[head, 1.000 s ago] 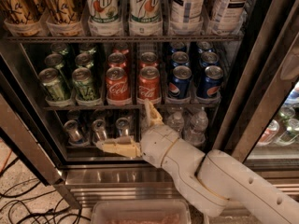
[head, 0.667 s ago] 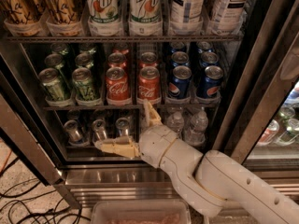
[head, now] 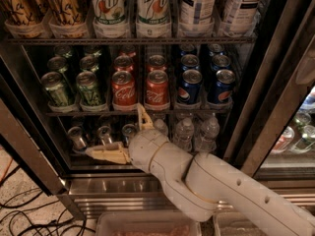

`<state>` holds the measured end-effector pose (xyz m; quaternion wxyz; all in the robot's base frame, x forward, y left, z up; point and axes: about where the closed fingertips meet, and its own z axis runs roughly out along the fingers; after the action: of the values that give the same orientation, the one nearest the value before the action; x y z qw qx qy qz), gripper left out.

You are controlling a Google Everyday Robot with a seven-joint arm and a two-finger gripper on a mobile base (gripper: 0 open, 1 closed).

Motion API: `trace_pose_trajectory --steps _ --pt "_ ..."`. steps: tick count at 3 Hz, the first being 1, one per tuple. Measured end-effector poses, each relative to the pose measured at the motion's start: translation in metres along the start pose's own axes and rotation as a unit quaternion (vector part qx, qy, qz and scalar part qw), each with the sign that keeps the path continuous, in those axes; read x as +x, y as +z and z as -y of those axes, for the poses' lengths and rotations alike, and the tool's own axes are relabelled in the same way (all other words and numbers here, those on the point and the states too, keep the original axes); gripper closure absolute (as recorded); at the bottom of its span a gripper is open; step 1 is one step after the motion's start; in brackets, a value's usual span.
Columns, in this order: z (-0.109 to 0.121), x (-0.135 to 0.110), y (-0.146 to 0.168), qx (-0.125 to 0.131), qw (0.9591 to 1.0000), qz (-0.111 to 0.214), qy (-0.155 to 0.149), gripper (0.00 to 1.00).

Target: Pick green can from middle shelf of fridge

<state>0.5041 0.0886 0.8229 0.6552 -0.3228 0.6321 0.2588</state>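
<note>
The fridge (head: pixel 29 156) stands open with a dark interior and wire racks. On the middle shelf (head: pixel 138 111) stand green cans (head: pixel 91 89) in two lanes at the left, red Coca-Cola cans in the centre and blue Pepsi cans at the right. My gripper (head: pixel 120 132) is open, below and in front of the middle shelf's front rail. One finger (head: pixel 143 118) points up at the rail under the red cans, the other finger (head: pixel 106 153) points left in front of the bottom rack. It holds nothing and is right of and below the green cans.
The top rack holds tall cans (head: pixel 108 9). The bottom rack holds small cans (head: pixel 78 137) and water bottles (head: pixel 184 132). The glass door frame (head: pixel 266 107) stands at the right. Cables (head: pixel 24 215) lie on the floor at left. A tray (head: pixel 147 225) sits at the bottom edge.
</note>
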Motion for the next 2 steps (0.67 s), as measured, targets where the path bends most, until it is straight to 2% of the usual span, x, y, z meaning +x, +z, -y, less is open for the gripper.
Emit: trace_pose_trajectory --steps 1,2 --pt "-0.005 0.002 0.014 0.007 1.0000 0.000 0.002 0.00" --pt "-0.010 -0.001 0.028 0.021 0.9996 0.015 0.012 0.00"
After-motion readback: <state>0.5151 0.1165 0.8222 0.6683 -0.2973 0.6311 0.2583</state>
